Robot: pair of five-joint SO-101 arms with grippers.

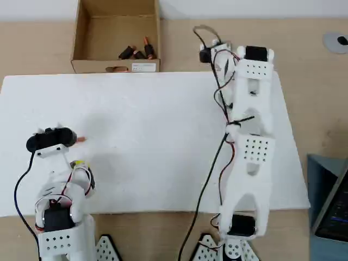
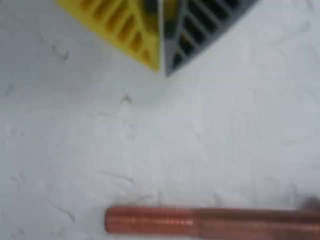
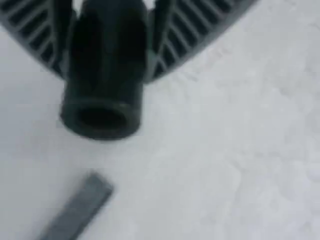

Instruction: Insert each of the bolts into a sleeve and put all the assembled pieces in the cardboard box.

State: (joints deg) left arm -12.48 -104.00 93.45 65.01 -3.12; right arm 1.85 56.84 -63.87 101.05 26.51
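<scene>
Bolt waiting on the mat, sleeve already gripped.

The bolt (image 2: 210, 222) lies flat on the white mat (image 1: 163, 136), just beyond the left gripper's (image 2: 162, 67) tips and apart from them. Those yellow and grey jaws are pressed together on nothing. The sleeve (image 3: 102, 107) is clamped between the right gripper's (image 3: 107, 70) jaws, with its open mouth poking out past the tips, low over the mat. I'd say the step in hand is picking up this bolt. The left jaws must part, settle over the shank, probably with a wrist turn, and close. The bolt must then be carried to the sleeve's mouth, well apart across the mat. Finished pieces (image 1: 137, 53) lie in the box (image 1: 81, 38), far from both jaws.
</scene>
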